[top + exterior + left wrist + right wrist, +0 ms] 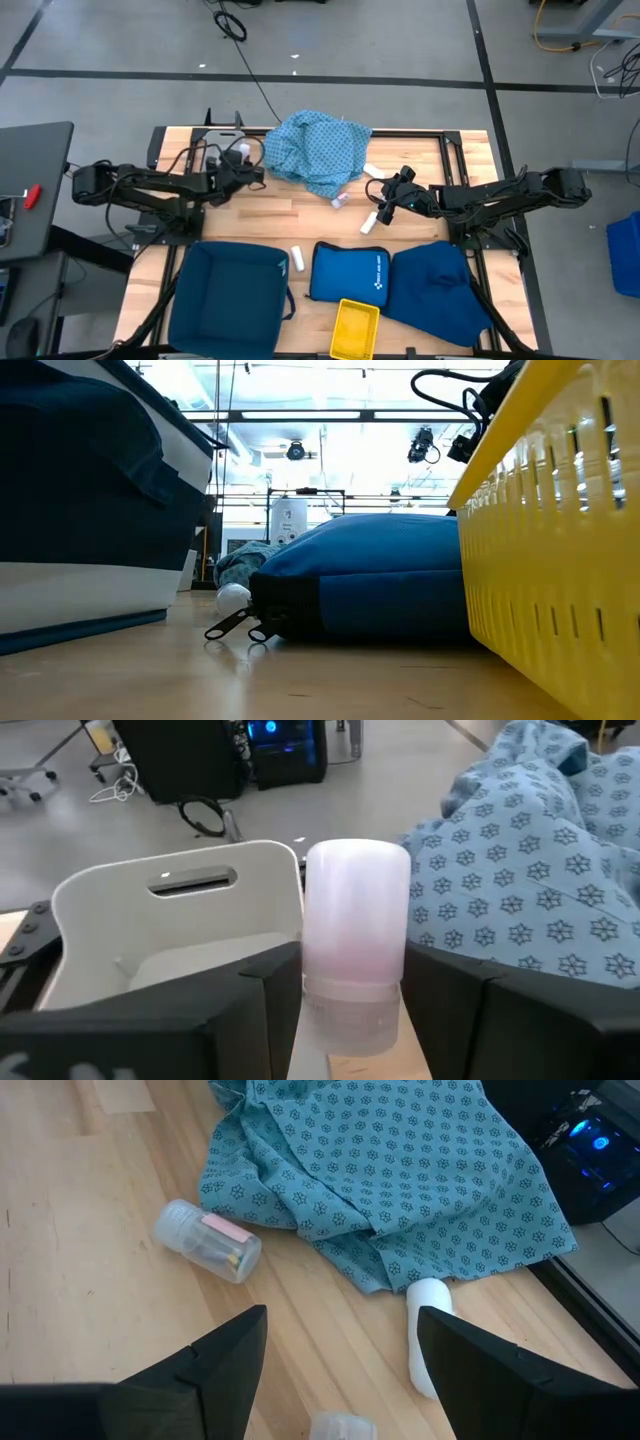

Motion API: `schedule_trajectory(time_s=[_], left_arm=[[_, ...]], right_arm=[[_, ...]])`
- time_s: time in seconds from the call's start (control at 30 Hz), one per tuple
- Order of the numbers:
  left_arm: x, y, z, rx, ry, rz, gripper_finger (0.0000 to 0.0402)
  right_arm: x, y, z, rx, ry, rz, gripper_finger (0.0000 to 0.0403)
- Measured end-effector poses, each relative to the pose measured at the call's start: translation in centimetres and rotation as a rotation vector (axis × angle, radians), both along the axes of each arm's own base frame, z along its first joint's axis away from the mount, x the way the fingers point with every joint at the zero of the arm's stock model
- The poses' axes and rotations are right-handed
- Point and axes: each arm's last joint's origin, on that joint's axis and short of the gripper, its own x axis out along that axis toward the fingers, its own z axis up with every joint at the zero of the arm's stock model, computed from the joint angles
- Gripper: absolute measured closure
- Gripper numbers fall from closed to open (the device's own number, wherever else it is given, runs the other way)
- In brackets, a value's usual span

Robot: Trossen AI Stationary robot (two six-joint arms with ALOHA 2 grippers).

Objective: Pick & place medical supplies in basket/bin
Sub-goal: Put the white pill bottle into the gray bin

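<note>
Left end effector (355,1000) is clamped on a whitish vial (355,935), upright. The light grey bin (its likely destination) lies well toward the surface's far edge. Right end effector (340,1355) hangs apart.

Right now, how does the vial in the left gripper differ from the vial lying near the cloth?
The held vial stands upright between the left gripper's fingers; the lying vial rests on its side on the table, untouched. The held one looks milky, the lying one clear with a pink label. Both are small cylinders near the cloth.

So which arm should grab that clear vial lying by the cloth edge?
Right. Its open claw hovers near the clear vial beside the cloth; the left claw is shut on a whitish vial.
</note>
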Motion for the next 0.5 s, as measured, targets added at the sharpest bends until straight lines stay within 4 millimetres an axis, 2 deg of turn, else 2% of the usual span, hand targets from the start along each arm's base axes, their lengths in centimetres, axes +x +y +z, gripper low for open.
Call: schedule_trajectory(time_s=[0.33, 0.5], left_arm=[[-1.0, 0.2, 1.6, 0.060, -0.014, 0.042, 0.0251], [-1.9, 0.5, 1.0, -0.023, -0.011, 0.057, 0.0251]], right_arm=[[0.0, 0.0, 0.0, 0.000, 0.003, -0.001, 0.0133], [0.0, 0.0, 0.0, 0.000, 0.003, -0.001, 0.0133]])
